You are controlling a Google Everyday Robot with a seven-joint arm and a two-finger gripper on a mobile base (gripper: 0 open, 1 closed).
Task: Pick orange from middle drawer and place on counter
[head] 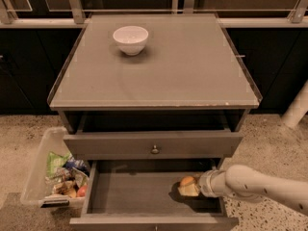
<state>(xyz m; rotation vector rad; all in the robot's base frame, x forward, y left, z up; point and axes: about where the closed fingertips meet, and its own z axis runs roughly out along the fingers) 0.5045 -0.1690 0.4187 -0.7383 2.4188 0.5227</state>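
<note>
We are seeing the middle drawer [139,192] standing open below the near edge of the counter [168,76]. Under the counter's near right corner, the gripper [187,186] is reaching into the drawer from the right, its jaws clasping the orange [186,180]. Farther back, a white bowl [130,39] is sitting near the counter's far left corner.

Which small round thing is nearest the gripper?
The orange, in the open middle drawer right beside the gripper; the red round item lies far left among packets in the clear bin.
</note>
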